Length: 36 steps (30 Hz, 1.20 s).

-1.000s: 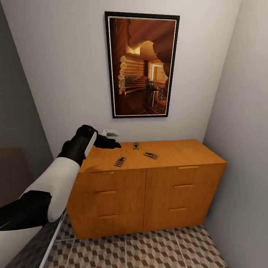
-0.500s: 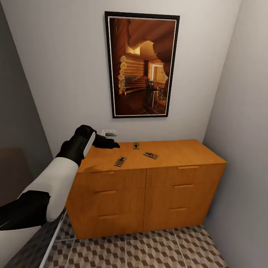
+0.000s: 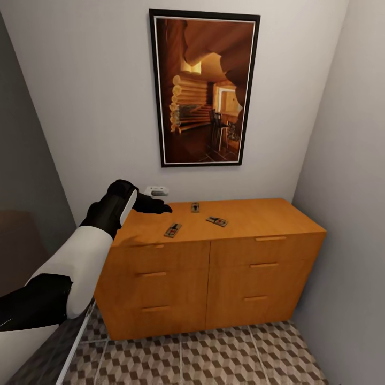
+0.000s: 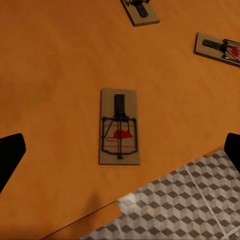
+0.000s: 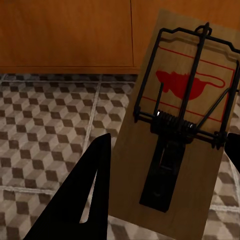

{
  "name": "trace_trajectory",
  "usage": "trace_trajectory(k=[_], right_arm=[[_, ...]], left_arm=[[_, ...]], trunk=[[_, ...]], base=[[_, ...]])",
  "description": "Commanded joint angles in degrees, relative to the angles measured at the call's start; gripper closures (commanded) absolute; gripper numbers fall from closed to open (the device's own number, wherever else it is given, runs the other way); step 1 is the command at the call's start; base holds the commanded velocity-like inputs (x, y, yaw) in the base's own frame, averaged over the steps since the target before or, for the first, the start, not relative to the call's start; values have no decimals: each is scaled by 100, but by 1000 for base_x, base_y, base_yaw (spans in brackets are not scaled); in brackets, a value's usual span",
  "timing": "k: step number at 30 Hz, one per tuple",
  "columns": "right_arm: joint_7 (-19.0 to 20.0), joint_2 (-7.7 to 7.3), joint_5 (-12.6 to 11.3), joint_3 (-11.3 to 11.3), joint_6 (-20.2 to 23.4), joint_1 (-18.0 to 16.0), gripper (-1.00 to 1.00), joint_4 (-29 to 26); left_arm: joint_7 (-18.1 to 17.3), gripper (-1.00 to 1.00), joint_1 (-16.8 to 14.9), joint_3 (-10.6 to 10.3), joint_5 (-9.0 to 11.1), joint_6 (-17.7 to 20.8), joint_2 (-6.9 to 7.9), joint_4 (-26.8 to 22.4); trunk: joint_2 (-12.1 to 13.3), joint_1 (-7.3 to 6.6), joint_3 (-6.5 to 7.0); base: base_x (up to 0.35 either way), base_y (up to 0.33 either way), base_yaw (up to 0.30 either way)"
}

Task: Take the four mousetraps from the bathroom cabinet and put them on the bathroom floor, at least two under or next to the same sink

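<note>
Wooden and flat, each mousetrap is judged light and stiff, best pinched across the bare board edges, clear of the sprung wire. Three mousetraps are counted on the cabinet (image 3: 214, 267) top: one (image 3: 172, 230) near the front edge, two (image 3: 195, 207) (image 3: 217, 221) further back. The left gripper (image 4: 120, 150) is held wide above the nearest trap. A fourth mousetrap (image 5: 182, 135) is gripped by the right gripper (image 5: 170, 165) above the bathroom floor (image 5: 45, 135).

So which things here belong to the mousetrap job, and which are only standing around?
Job: three mousetraps on the cabinet: nearest, middle, far; fourth mousetrap held between right gripper's fingers; bathroom floor; left gripper.
Around: framed picture.
</note>
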Motion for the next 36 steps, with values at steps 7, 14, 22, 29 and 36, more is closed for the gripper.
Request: trace_trajectory(k=[7, 14, 22, 29, 36], right_arm=[[11, -1, -12, 17, -14, -3, 100, 2], [12, -1, -12, 17, -14, -3, 100, 2], [12, -1, -12, 17, -14, -3, 100, 2], [12, -1, -12, 17, -14, -3, 100, 2], [12, -1, -12, 17, -14, -3, 100, 2]], left_arm=[[-35, -100, -4, -3, -47, 16, 0, 2], [-36, -100, -4, -4, -52, 10, 0, 3], [-37, -100, -4, -10, -56, 8, 0, 3], [-38, -100, -4, -11, -61, 8, 0, -1], [-35, -100, -4, -11, -65, 6, 0, -5]], trunk=[[-4, 0, -68], [-4, 0, -125], [-4, 0, -141], [-4, 0, -142], [-4, 0, -142]], base=[[0, 0, 0], [43, 0, 0], [136, 0, 0], [13, 0, 0], [1, 0, 0]])
